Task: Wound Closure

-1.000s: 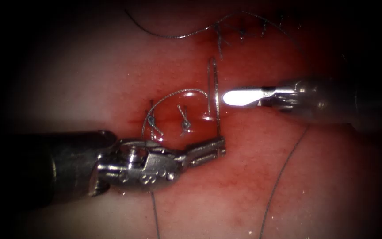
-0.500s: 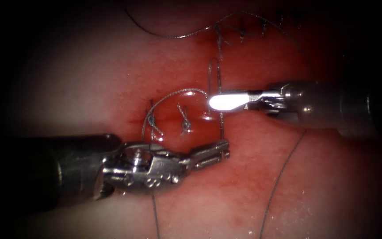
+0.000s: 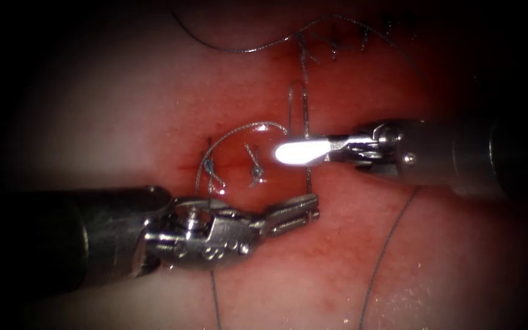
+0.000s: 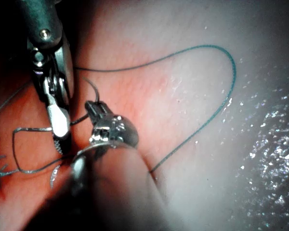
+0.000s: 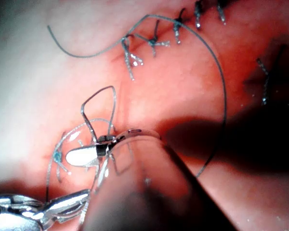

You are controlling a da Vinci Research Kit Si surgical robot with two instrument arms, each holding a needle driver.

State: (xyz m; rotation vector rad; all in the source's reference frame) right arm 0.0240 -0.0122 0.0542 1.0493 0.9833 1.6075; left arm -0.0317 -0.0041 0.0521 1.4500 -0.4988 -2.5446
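Thread [image 3: 308, 177]: it runs from the upper end of the needle, which rises from my left tool and stands above the tissue between the two tools. It looks slack where it bends back from the needle's end.
Left tool [image 3: 313, 209]: comes in low from the left. Its fingers are closed on the needle's lower end, and the left wrist view shows the same pinch at the tip [image 4: 92, 107].
Right tool [image 3: 278, 153]: lies level across the needle, tip pointing left. The fingers look open, one to each side of the needle, and I can make out nothing gripped. I judge it is placed there to take the needle from the left tool.
Needle: as far as I can tell, the left tool holds it.
Cut [image 3: 233, 164]: just left of the right tool's tip, already crossed by tied stitches [image 3: 255, 172] with short ends.
Tissue [image 3: 123, 110]: wet with red fluid [image 3: 337, 201] around the cut.
Spare thread [image 3: 386, 244]: trails slack on the right, clear of both tools.
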